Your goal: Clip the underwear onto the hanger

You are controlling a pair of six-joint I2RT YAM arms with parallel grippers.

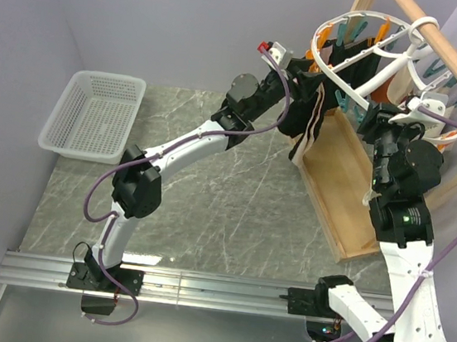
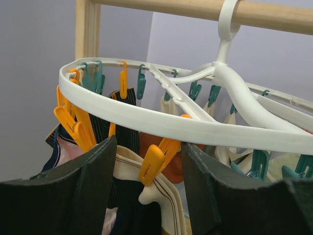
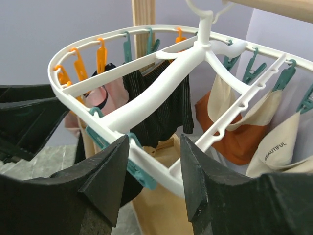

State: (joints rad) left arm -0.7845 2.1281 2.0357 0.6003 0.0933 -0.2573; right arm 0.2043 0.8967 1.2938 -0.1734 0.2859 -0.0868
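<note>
a: where's the underwear (image 1: 311, 121)?
b: hanging from the left side of the round white hanger (image 1: 370, 38), black cloth with its tan band trailing down, right beside the left gripper (image 2: 149, 147)
a: is that gripper holding it?
b: no, its jaws are spread. an orange clip (image 2: 155, 159) dangles between them, with the striped tan band just below. whether the clip bites the band, i cannot tell
a: and the right gripper (image 3: 154, 142)?
b: jaws spread too, with the hanger's rim and a teal clip (image 3: 142, 171) passing between them. touching or not, i cannot tell
a: what else hangs there?
b: a pink garment (image 3: 105, 95), a rust-brown one (image 3: 230, 132) and a cream one (image 3: 279, 147). the hanger's hook sits over the wooden rod (image 1: 451, 56), and a white mesh basket (image 1: 94, 113) stands on the marble surface (image 1: 206, 218), well off to the left
</note>
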